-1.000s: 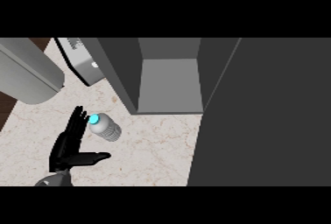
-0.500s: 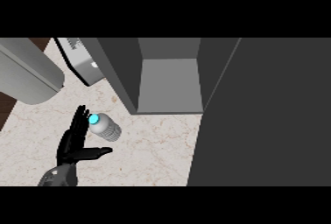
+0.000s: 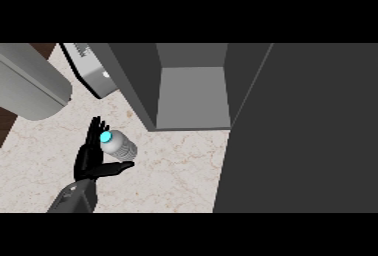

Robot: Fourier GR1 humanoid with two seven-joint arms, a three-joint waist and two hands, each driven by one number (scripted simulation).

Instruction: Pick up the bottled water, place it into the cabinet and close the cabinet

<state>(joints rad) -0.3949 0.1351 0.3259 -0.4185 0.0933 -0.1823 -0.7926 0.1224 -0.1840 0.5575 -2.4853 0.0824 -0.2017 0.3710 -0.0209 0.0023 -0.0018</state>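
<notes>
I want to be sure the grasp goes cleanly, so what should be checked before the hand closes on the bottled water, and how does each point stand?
1. Left hand beside the bottled water: ok, fingers run up its left side, thumb reaches under it.
2. Fingers curled round the bottle: not ok, they are straight.
3. Bottle standing on the counter, blue cap up: ok.
4. Cabinet open to receive it: ok, the inside shows and the dark door is swung out at the right.
5. Way from bottle to cabinet opening free of things: ok, only bare counter lies between.
6. Right hand ready for the door: cannot tell, it is not in view.
</notes>
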